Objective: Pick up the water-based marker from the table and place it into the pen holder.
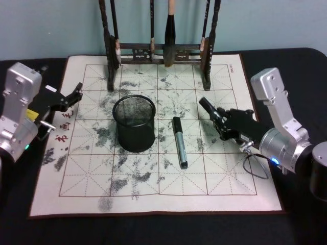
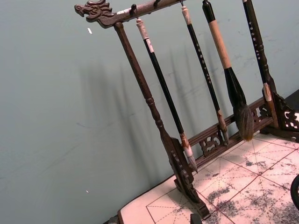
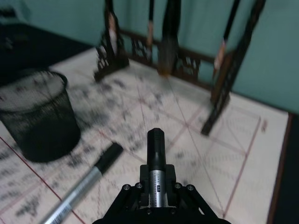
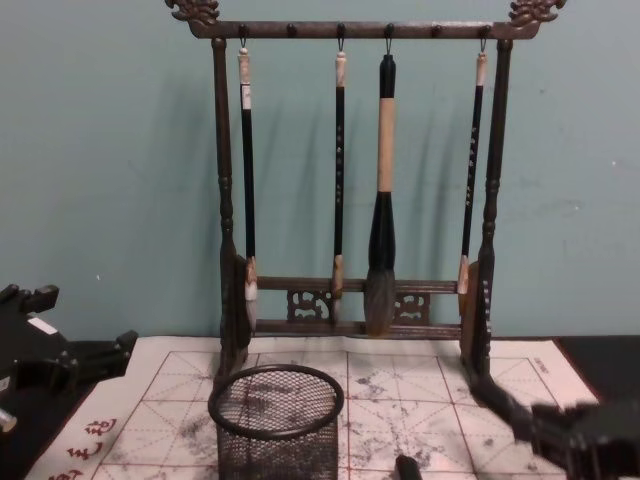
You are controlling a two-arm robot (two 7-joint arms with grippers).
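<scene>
In the head view a marker [image 1: 179, 142] is seen lying on the table [image 1: 230, 173] at centre, right of the holder [image 1: 134, 124], the left gripper [image 1: 76, 93] parked at left; in the right wrist view the right gripper [image 3: 156, 189] is clamped on a second marker [image 3: 155, 145].

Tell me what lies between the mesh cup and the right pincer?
The marker lies on the mat between pen holder and right pincer, per the head view.
</scene>
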